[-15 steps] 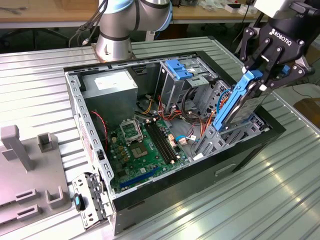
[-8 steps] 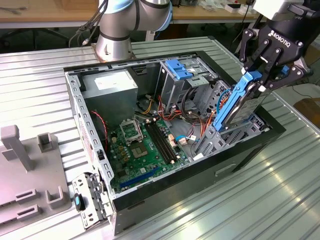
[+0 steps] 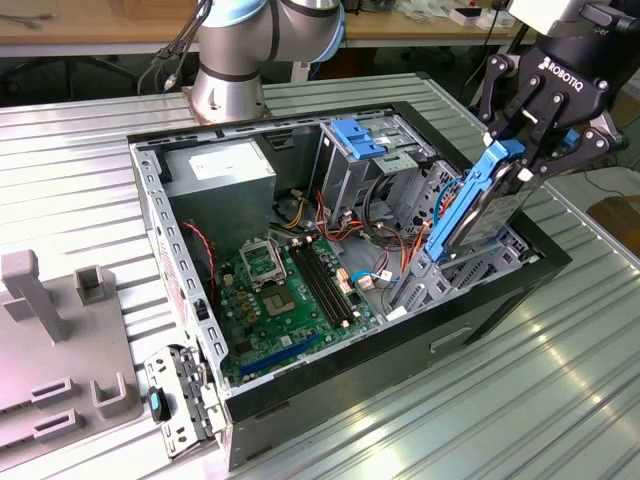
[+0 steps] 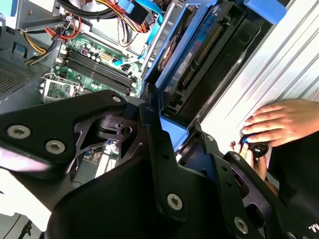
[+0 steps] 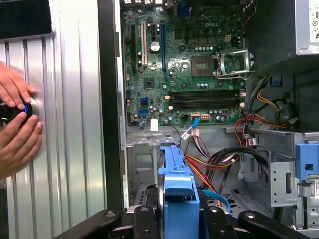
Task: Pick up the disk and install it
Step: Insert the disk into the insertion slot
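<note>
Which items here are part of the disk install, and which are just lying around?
Job:
disk, clamped in gripper
open computer case

Bystanders:
grey fixture blocks
power supply
person's hands on a knob

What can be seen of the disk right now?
The disk is a flat rectangular drive, dark grey metal-looking body framed by bright blue plastic rails. The pincer is shut on its upper end, holding it on edge and tilted, its lower end reaching into the open computer case near the wall on the exterior view's right. Its connector edge shows in the second wrist view. Whether it touches the case cannot be told.
</note>
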Controlling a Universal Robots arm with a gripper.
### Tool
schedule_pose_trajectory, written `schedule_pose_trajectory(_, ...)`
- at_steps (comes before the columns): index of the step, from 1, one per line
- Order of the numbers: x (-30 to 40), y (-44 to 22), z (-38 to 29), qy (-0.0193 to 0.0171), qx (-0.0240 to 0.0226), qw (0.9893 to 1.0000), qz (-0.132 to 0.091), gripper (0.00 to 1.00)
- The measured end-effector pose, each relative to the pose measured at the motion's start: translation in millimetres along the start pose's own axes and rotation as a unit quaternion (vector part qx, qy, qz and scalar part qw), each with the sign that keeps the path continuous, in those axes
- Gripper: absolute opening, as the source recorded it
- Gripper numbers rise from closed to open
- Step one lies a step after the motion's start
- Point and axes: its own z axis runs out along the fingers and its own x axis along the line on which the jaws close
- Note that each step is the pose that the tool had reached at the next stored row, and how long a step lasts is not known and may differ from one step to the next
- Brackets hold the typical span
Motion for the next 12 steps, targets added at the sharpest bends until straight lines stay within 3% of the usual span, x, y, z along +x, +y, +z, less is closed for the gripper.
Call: schedule_pose_trajectory(12, 0.0, 0.0, -0.3, -0.0001, 0.0, 1.0, -0.005, 0.37)
